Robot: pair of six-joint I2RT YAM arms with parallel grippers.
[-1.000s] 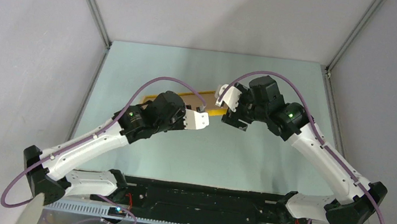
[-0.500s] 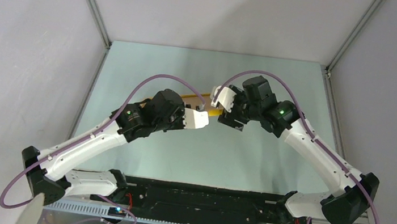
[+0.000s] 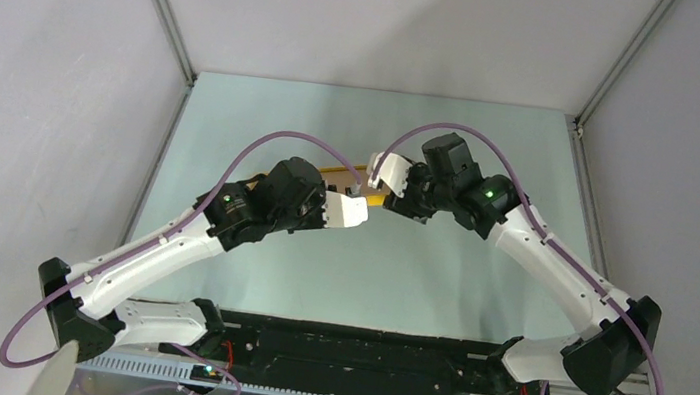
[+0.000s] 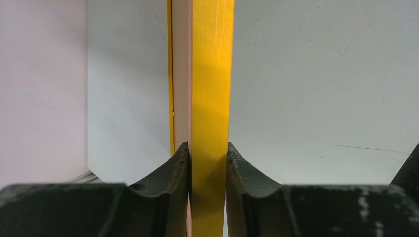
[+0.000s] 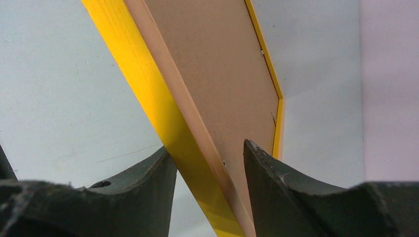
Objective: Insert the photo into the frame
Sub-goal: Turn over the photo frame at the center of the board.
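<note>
The frame (image 4: 212, 74) is clamped by its edge in the left tool (image 4: 208, 148); the right tool (image 5: 207, 150) is set partly open astride it.

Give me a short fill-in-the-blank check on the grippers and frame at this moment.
The left gripper is shut on the ____ edge of the frame. The right gripper has its jaws ____ astride that edge. The backing board in the frame is ____ in colour.
Missing words: yellow; open; brown.
</note>
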